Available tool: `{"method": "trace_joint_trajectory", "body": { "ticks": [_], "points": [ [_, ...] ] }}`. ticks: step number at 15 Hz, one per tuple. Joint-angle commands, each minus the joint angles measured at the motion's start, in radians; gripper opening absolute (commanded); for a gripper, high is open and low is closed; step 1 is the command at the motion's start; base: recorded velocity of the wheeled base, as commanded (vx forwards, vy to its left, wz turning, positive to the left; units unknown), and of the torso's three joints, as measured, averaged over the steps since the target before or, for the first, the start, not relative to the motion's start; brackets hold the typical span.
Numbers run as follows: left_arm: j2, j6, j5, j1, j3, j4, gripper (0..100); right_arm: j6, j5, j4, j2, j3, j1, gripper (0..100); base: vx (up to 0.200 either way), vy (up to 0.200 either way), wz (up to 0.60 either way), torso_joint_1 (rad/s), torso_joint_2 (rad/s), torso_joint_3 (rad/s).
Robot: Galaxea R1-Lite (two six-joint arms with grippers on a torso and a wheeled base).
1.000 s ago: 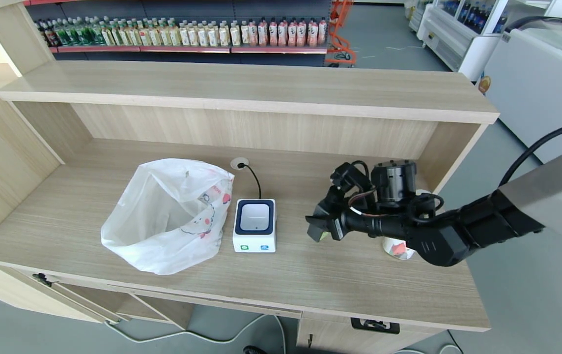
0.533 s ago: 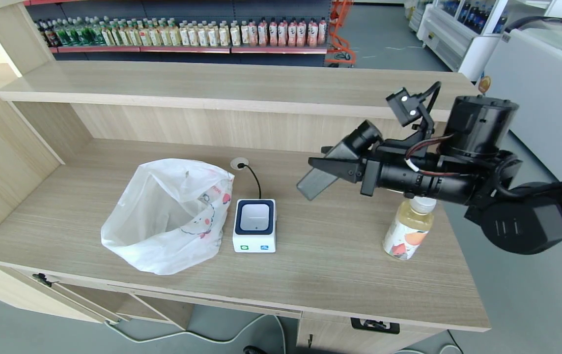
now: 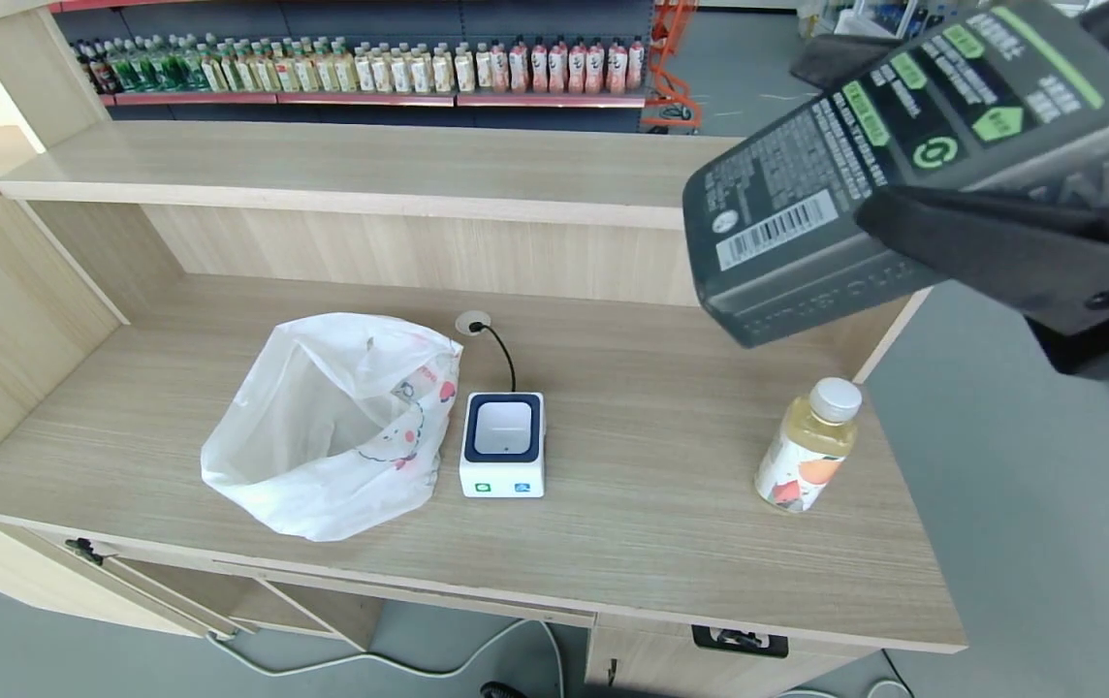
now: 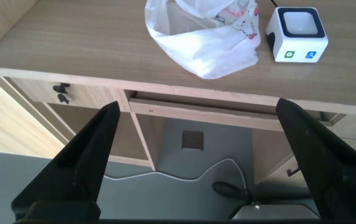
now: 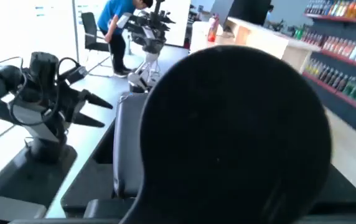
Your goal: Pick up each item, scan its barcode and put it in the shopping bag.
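**Carton lifted high, barcode facing you, not the scanner**

The dark carton (image 3: pixel 913 184) is up in the air at the right, close to the head camera and well above the tabletop (image 3: pixel 651 543). Your right claw (image 3: pixel 840 131) is clenched on it, with one black finger (image 3: pixel 1010 254) lying across its lower face. The white barcode panel looks up and outward, away from the tabletop. My reading is that the carton is held high to clear everything on the way over. You will need to turn that panel down before it can be read.

The scanner (image 3: pixel 503 443) sits mid-tabletop with its window facing up. The shopping bag (image 3: pixel 332 427) is just beside it on its left, with its mouth open toward you. The bottle (image 3: pixel 807 448) stands upright near the right edge, waiting its turn.

Your left claw (image 4: pixel 198 104) is released, fingers spread wide, and hangs off the near edge of the tabletop, clear of the work.

Against a second ago, the right arm was low over the tabletop and covered the bottle. Half a second ago it held the carton at mid height. Now the carton is far higher and the bottle shows in full. The bag, scanner and bottle have not shifted.
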Motion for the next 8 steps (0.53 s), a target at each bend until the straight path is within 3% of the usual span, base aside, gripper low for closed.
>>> {"method": "trace_joint_trajectory", "body": {
  "ticks": [1,5,8],
  "points": [
    [0.0,0.0,0.0,0.0,0.0,0.0,100,-0.187,0.077,-0.005,-0.033,0.038,0.014,0,0.0,0.0,0.0,0.0,0.0,0.0],
    [0.0,0.0,0.0,0.0,0.0,0.0,100,-0.373,0.275,-0.096,-0.044,0.116,0.012,0,0.0,0.0,0.0,0.0,0.0,0.0],
    [0.0,0.0,0.0,0.0,0.0,0.0,100,-0.483,0.338,-0.119,-0.035,0.134,0.012,0,0.0,0.0,0.0,0.0,0.0,0.0]
  ]
}}
